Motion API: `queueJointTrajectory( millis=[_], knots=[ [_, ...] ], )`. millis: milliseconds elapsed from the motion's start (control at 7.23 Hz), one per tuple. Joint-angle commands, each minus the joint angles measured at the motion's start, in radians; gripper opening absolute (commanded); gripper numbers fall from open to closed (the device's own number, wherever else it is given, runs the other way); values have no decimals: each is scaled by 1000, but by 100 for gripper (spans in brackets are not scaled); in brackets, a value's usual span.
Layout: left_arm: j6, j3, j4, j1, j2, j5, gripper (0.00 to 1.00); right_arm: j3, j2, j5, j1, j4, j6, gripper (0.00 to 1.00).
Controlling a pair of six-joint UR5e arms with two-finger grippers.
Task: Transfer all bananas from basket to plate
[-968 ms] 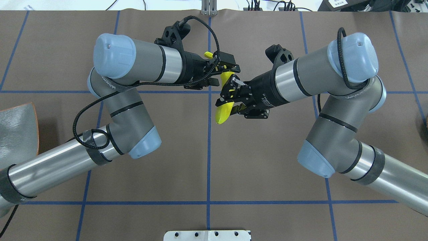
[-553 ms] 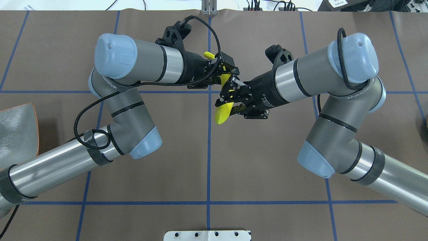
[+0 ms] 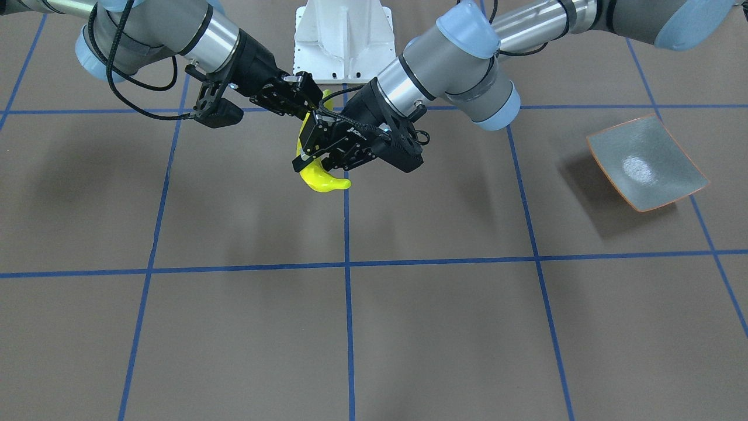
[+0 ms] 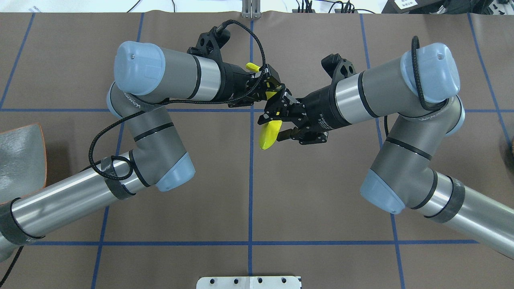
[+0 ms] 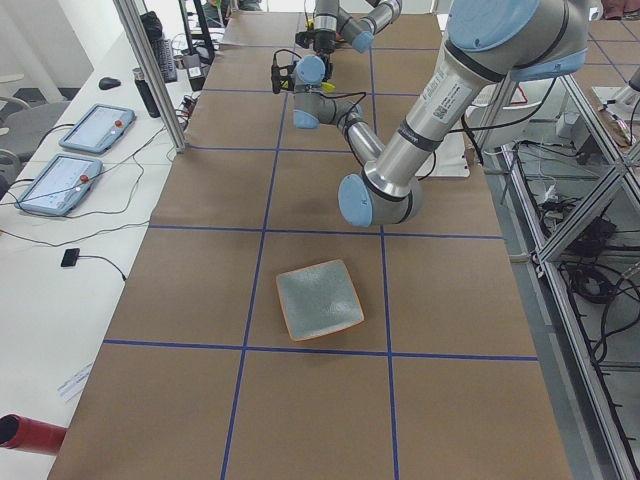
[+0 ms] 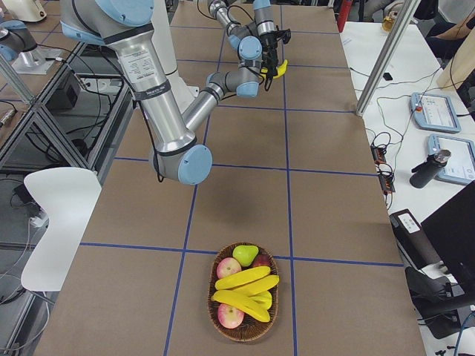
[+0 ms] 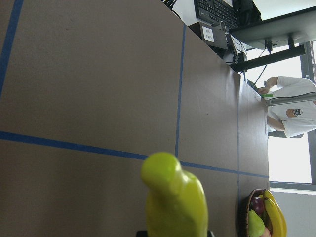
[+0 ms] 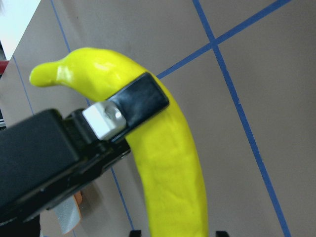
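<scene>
One yellow banana [image 4: 268, 135] hangs in mid-air over the table's centre, between both arms. My left gripper [image 4: 273, 90] is shut on its far part; one left finger pad [image 8: 140, 101] lies across the banana [image 8: 168, 163]. My right gripper [image 4: 274, 126] sits around the near part, open, its tips standing slightly clear of the peel. From across the table, the left gripper [image 3: 310, 151] is below the right gripper [image 3: 308, 98], with the banana [image 3: 320, 180] curving out underneath. More bananas [image 6: 241, 280] lie in the wicker basket [image 6: 215, 320] at the right end. The grey-green plate [image 4: 18, 160] sits bare at the left end.
Apples and a pear [image 6: 245, 254] share the basket. A white mount base [image 3: 342, 41] stands at the robot's side. Beyond the right table end a person [image 7: 291, 113] sits at a desk. Tablets [image 5: 60, 180] lie on a side bench.
My left gripper has shut on the banana's far part. My right gripper's fingers have spread. The banana has stayed where it was.
</scene>
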Motion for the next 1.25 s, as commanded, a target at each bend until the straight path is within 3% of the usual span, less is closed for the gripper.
queueJointTrajectory(
  millis=[0,415,692,968,1107],
  knots=[
    [1,-3,3,-3,13,-2,0,5,-62,2,8,79,-1,100],
    [13,-182,9,-45,253,-59,0,0,-153,-4,57,96,-17,100],
    [86,-190,11,-179,422,-176,0,2,-237,-49,96,93,-97,100],
    [284,-190,38,-350,568,-318,0,-1,-323,-122,120,93,-241,100],
    [420,-198,67,-404,665,-331,0,-1,-334,-127,137,93,-263,100]
  ],
)
